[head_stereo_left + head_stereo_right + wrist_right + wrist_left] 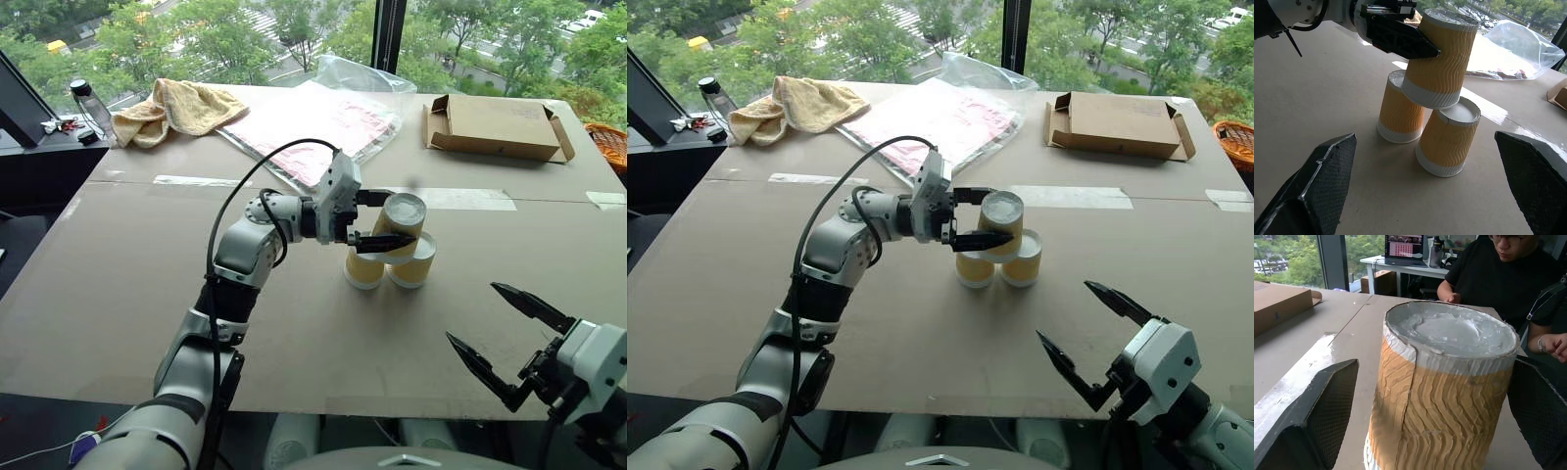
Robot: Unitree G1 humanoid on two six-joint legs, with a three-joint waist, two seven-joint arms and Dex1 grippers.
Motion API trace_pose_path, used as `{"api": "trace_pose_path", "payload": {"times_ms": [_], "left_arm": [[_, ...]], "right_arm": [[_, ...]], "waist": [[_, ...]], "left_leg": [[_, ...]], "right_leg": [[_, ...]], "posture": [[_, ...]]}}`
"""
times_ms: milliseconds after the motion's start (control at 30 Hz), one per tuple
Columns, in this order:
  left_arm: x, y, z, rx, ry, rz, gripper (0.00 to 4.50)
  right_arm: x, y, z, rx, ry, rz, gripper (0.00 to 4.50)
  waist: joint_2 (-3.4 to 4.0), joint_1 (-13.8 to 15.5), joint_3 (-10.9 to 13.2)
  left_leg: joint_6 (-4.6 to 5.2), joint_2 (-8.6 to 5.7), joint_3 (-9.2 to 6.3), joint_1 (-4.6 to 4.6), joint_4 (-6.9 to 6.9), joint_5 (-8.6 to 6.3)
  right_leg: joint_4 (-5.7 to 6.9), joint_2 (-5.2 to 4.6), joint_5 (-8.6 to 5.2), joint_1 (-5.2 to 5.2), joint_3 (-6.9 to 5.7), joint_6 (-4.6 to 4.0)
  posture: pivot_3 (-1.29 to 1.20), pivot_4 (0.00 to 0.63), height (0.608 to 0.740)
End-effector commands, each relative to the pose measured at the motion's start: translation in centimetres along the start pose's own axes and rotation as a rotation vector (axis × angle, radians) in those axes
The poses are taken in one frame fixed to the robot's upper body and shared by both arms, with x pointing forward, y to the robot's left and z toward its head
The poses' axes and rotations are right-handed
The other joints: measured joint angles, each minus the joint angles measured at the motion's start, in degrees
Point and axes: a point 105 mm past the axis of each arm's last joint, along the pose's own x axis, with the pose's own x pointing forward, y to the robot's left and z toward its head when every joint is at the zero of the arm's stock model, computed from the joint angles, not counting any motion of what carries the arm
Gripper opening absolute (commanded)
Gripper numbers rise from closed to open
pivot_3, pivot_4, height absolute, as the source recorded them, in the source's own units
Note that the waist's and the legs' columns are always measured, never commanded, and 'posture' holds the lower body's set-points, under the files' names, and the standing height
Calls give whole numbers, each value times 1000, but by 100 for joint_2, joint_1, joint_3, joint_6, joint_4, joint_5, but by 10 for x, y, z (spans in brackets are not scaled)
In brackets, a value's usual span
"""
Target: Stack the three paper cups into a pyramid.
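The top cup sits upright across the two base cups mid-table, the left gripper parted around it, gripping nothing, so one brushing finger could topple the pyramid.

table – cardboard-covered | cups, towel, box, plastic bag

Ribbed yellow-tan paper cups with white bases and rims.
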Motion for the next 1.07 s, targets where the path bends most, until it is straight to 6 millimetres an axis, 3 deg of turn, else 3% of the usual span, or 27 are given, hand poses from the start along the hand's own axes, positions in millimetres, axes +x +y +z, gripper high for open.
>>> {"api": "trace_pose_path", "payload": {"times_ms": [33, 167, 367, 467, 633, 867, 1067], "left_arm": [[-24, 5, 33, 5, -91, 51, 4455], [-53, 5, 32, -16, -67, 123, 4455], [-99, -6, 0, -64, 10, 236, 4455], [-119, -15, -25, -115, 39, 327, 4455], [-141, -36, -53, -134, 86, 419, 4455], [-182, -70, -77, -207, 139, 548, 4455], [-192, -90, -89, -273, 178, 570, 4455]], "right_arm": [[2, 1, 8, -22, -35, 5, 4500], [3, -1, 4, -15, -33, 11, 4500], [-2, -7, -10, 3, 2, 17, 4500], [-9, -11, -22, 25, 42, 6, 4500], [-22, -15, -40, 69, 91, -19, 4500], [-55, -17, -57, 100, 185, -69, 4500], [-68, -26, -69, 109, 214, -100, 4500]], "waist": [[1, -28, 1], [2, -33, 0], [5, 14, 3], [4, 32, 3], [6, 15, 1], [9, 21, 1], [5, 28, -1]], "left_leg": [[0, 0, 0, 1, 0, 0], [0, 2, 0, 2, -1, 0], [0, 4, 10, 11, -8, 0], [0, 4, 9, 8, -7, 0], [0, 5, 13, 11, -8, -1], [-1, 11, 25, 18, -16, -2], [-1, 31, 42, 22, -19, -5]], "right_leg": [[0, 0, 0, 0, 0, 0], [0, 0, 0, 0, 0, 0], [0, -1, -6, 0, 10, -11], [-1, -4, -12, 1, 7, -21], [-1, -8, -12, 0, 9, -23], [-4, -17, -15, 0, 15, -25], [-10, -37, -28, 0, 17, -8]], "posture": [[0, 150, 740], [0, 150, 740], [0, 150, 740], [0, 150, 740], [0, 150, 740], [0, 150, 740], [0, 150, 740]]}}
